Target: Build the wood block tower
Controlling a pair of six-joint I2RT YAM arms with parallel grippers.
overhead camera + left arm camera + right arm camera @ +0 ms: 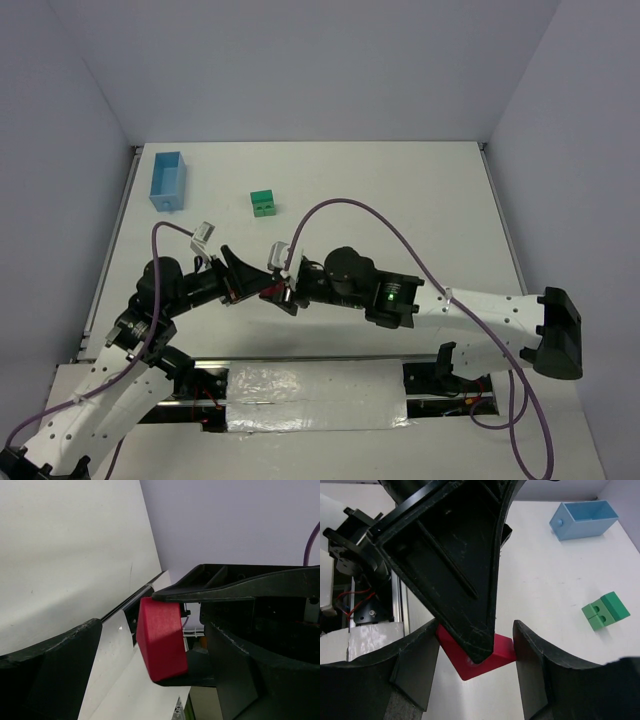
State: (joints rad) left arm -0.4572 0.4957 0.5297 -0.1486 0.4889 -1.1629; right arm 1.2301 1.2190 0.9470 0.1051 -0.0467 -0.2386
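The red roof-shaped piece (272, 292) hangs above the table between the two grippers. My right gripper (287, 293) is shut on it: in the right wrist view both fingers press its sides (499, 652). My left gripper (238, 274) is open. Its fingers (55, 665) stand wide apart around the red piece (160, 640) and do not grip it. One left finger (450, 555) covers part of the piece in the right wrist view. Two green cubes (263, 203) sit side by side on the table, also seen in the right wrist view (606, 611).
A light blue box (167, 181) stands open at the far left, also in the right wrist view (582, 519). The white table (400, 200) has grey walls around it. A purple cable (350, 205) arcs over the right arm.
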